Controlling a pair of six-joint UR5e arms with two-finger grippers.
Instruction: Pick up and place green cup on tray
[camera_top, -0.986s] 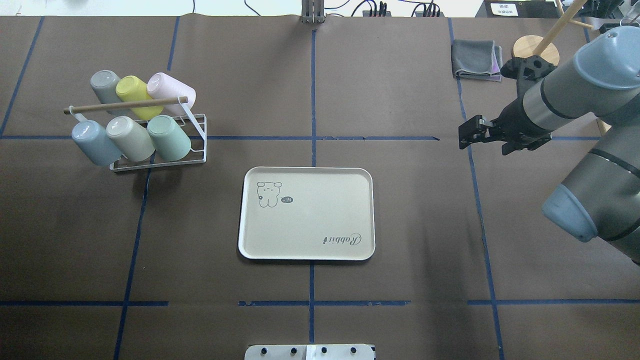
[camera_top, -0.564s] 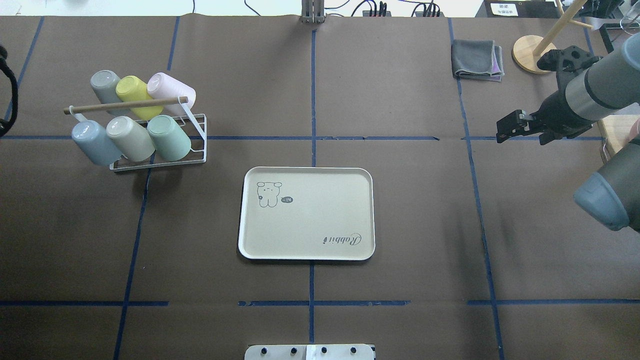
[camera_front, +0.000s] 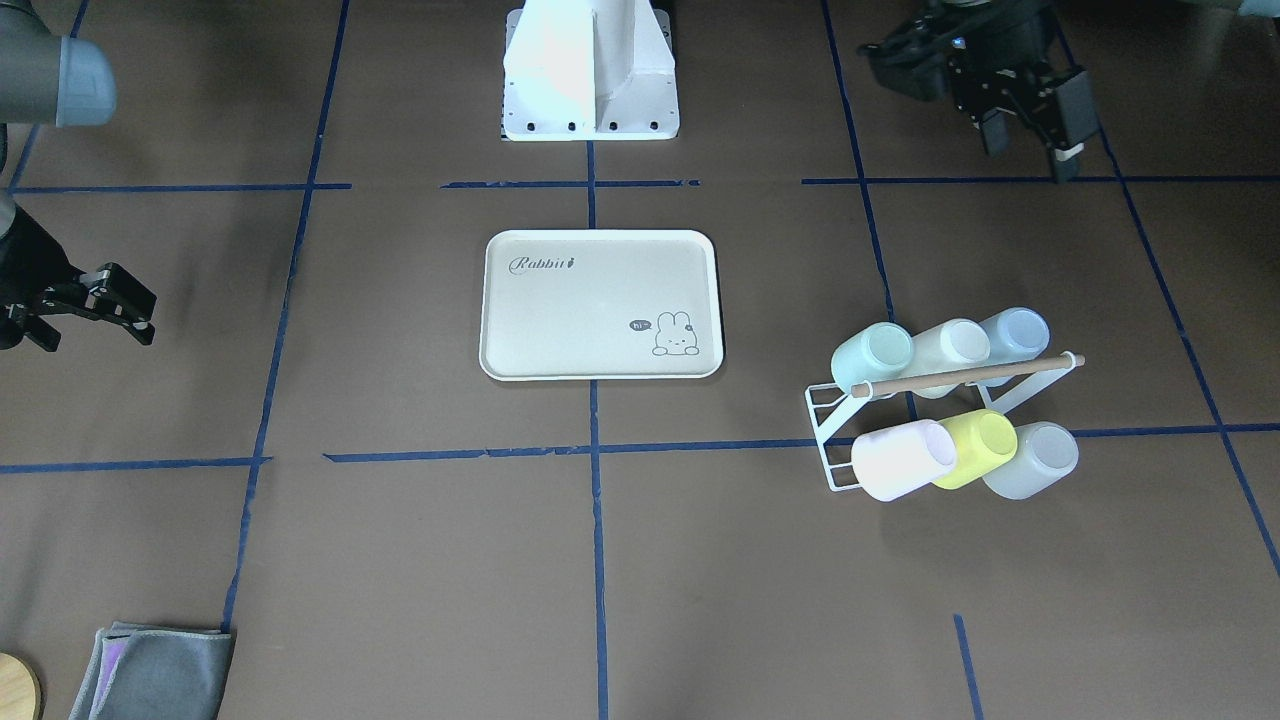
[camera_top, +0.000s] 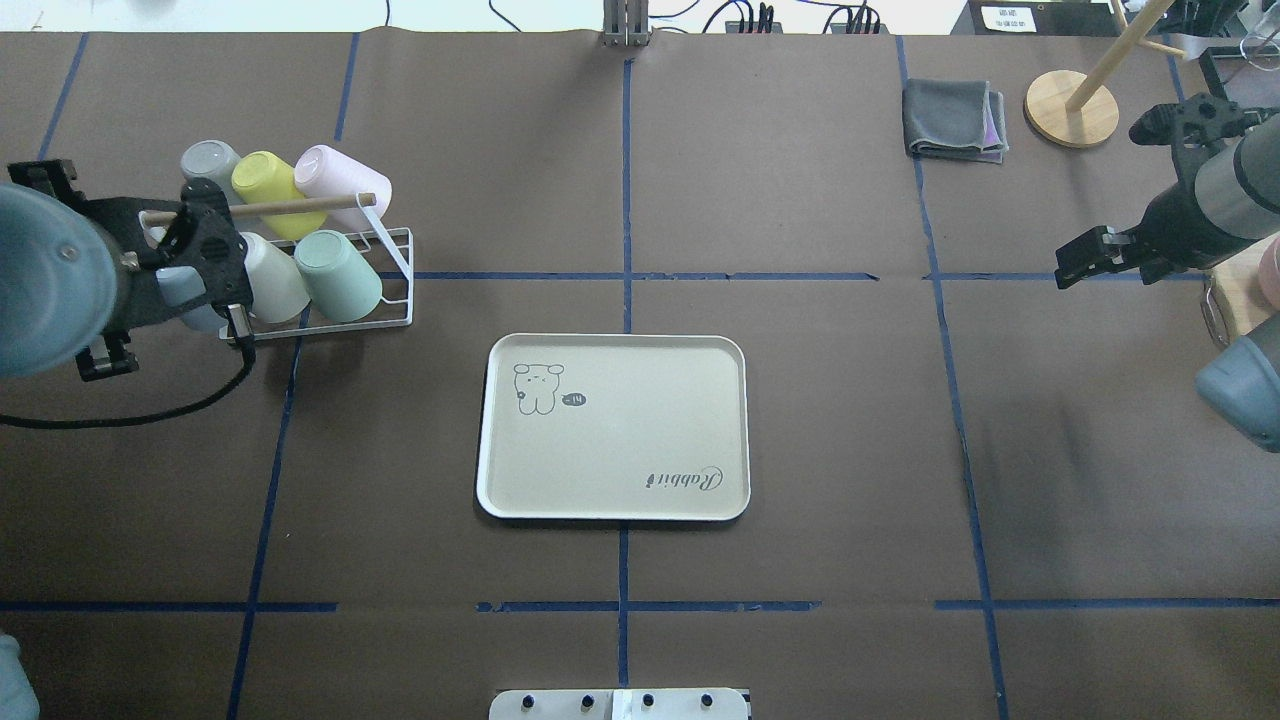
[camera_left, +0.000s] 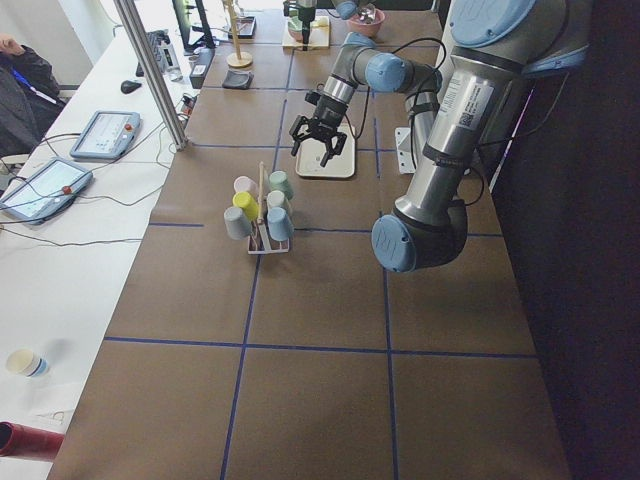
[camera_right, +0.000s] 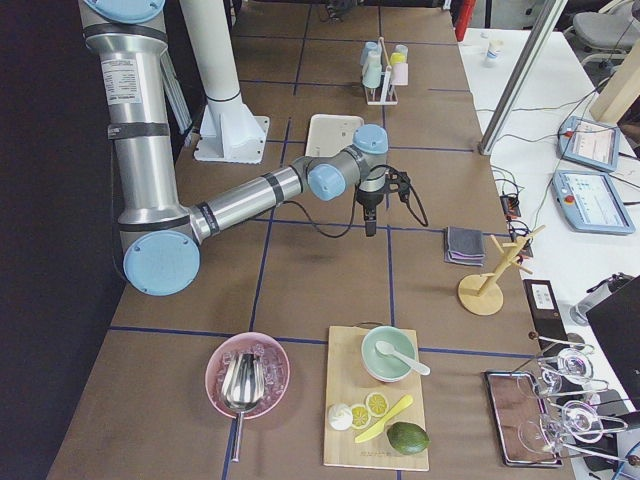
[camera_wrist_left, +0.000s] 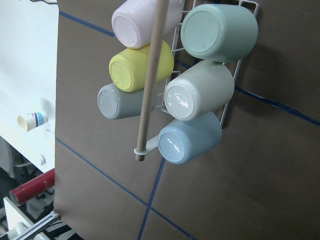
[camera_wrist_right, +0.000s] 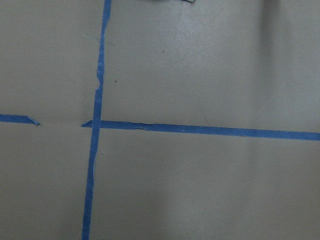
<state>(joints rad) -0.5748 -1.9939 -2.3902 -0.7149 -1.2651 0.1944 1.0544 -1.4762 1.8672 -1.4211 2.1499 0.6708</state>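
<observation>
The green cup (camera_top: 338, 275) is pale mint and rests tilted, base up, at the tray-side end of the near row of a white wire rack (camera_top: 408, 300). It also shows in the front view (camera_front: 872, 358) and the left wrist view (camera_wrist_left: 220, 32). The cream tray (camera_top: 615, 450) lies flat and bare at the table's middle. My left gripper (camera_front: 1030, 148) is open and empty, held high on the robot's side of the rack, apart from the cups. My right gripper (camera_top: 1077, 260) is open and empty above bare table far to the right.
The rack also holds pale blue (camera_wrist_left: 190, 140), beige (camera_wrist_left: 200, 90), grey, yellow-green (camera_top: 268, 185) and pink (camera_top: 335, 180) cups under a wooden handle (camera_top: 300, 205). A grey cloth (camera_top: 953, 118) and a wooden stand base (camera_top: 1070, 108) sit at the far right. The robot base (camera_front: 590, 70) stands on the near side of the tray.
My left arm has come in from the left and now hangs over the rack's left end. My right arm has drawn back to the right. Cups and tray have not moved.
</observation>
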